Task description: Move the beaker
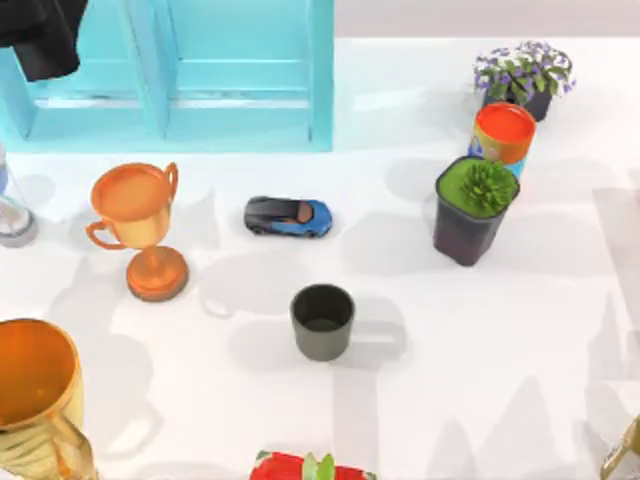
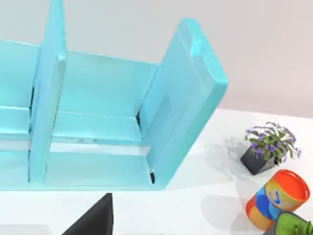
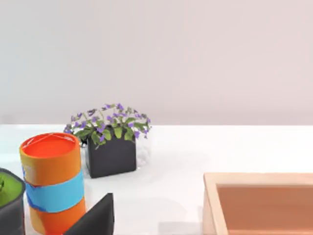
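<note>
Your beaker [image 1: 322, 321] stands upright near the middle of the table [image 1: 480, 340], free of both grippers, with the toy car [image 1: 288, 216] just behind it and the orange trophy [image 1: 140, 228] off to its left. To its right, well apart, sits the dark pot [image 1: 473, 208] with a green plant, touching or just in front of the orange-topped can [image 1: 503, 134]; the purple flower pot [image 1: 525, 76] is farther back. Your left arm [image 1: 40, 35] is parked at the back left, over the cyan shelf [image 1: 240, 80]. You cannot tell how either gripper's fingers stand.
</note>
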Action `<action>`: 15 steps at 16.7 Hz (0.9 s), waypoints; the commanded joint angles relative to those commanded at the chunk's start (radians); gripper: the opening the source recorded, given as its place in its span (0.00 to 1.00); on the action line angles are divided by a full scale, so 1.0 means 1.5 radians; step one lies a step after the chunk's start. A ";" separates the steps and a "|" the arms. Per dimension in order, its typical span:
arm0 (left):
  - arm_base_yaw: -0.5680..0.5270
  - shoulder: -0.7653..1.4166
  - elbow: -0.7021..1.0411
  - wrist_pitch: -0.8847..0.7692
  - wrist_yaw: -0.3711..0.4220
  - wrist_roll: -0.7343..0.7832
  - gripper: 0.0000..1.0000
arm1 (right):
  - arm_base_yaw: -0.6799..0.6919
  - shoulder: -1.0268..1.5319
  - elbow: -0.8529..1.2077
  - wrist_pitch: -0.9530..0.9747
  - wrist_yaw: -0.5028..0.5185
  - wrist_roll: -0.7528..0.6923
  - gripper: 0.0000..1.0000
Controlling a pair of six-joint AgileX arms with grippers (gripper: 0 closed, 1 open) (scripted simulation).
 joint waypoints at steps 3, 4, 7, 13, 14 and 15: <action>-0.068 0.198 0.179 -0.131 0.004 -0.067 1.00 | 0.000 0.000 0.000 0.000 0.000 0.000 1.00; -0.091 0.262 0.228 -0.174 0.004 -0.089 1.00 | 0.000 0.000 0.000 0.000 0.000 0.000 1.00; -0.156 0.439 0.343 -0.292 0.002 -0.149 1.00 | 0.000 0.000 0.000 0.000 0.000 0.000 1.00; -0.263 0.710 0.515 -0.469 -0.019 -0.242 1.00 | 0.000 0.000 0.000 0.000 0.000 0.000 1.00; -0.277 0.742 0.532 -0.490 -0.024 -0.253 1.00 | 0.000 0.000 0.000 0.000 0.000 0.000 1.00; -0.289 0.770 0.544 -0.508 -0.028 -0.262 1.00 | 0.000 0.000 0.000 0.000 0.000 0.000 1.00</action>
